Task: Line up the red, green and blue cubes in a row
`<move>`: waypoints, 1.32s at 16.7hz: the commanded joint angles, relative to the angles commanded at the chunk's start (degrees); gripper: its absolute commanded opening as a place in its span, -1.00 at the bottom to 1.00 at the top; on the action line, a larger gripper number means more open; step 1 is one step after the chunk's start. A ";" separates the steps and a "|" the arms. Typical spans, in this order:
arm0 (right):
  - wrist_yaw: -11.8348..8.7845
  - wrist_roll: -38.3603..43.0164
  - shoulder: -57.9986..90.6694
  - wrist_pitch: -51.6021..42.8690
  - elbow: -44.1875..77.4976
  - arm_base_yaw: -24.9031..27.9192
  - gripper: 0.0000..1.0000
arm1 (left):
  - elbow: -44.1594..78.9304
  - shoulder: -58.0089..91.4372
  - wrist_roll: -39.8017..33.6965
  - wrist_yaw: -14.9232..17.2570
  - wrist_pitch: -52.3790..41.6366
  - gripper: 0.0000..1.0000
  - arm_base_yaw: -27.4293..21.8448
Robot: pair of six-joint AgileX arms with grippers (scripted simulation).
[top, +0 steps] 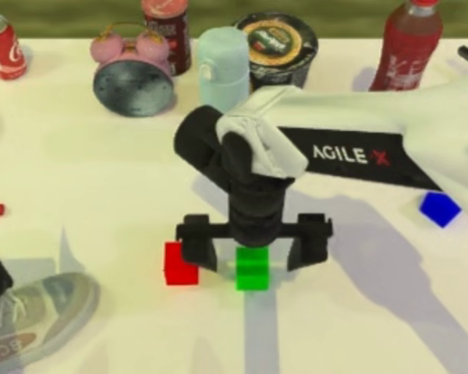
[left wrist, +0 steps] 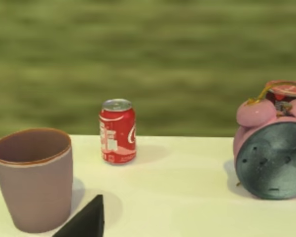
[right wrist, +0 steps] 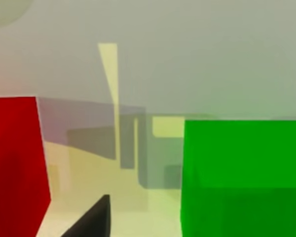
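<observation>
With our right pincer [top: 253, 243] spread wide over the small bright green cube [top: 252, 269] on the bench [top: 101, 156], beside the bright red cube [top: 179, 265], two stand in line — the deep blue cube [top: 440, 209], well apart at the right, remains.
</observation>
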 joint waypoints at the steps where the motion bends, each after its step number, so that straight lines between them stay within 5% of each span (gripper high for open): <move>1: 0.01 0.00 -0.03 -0.20 0.19 0.04 1.00 | 0.00 0.00 0.00 0.00 0.00 1.00 0.00; 8: -0.03 0.03 -3.39 -12.40 8.55 0.52 1.00 | 0.00 0.00 0.00 0.00 0.00 1.00 0.00; 15: -0.03 -0.74 -3.80 -13.45 9.43 -0.08 1.00 | 0.00 0.00 0.00 0.00 0.00 1.00 0.00; 22: -0.08 -20.58 -4.64 -12.09 6.78 -9.89 1.00 | 0.00 0.00 0.00 0.00 0.00 1.00 0.00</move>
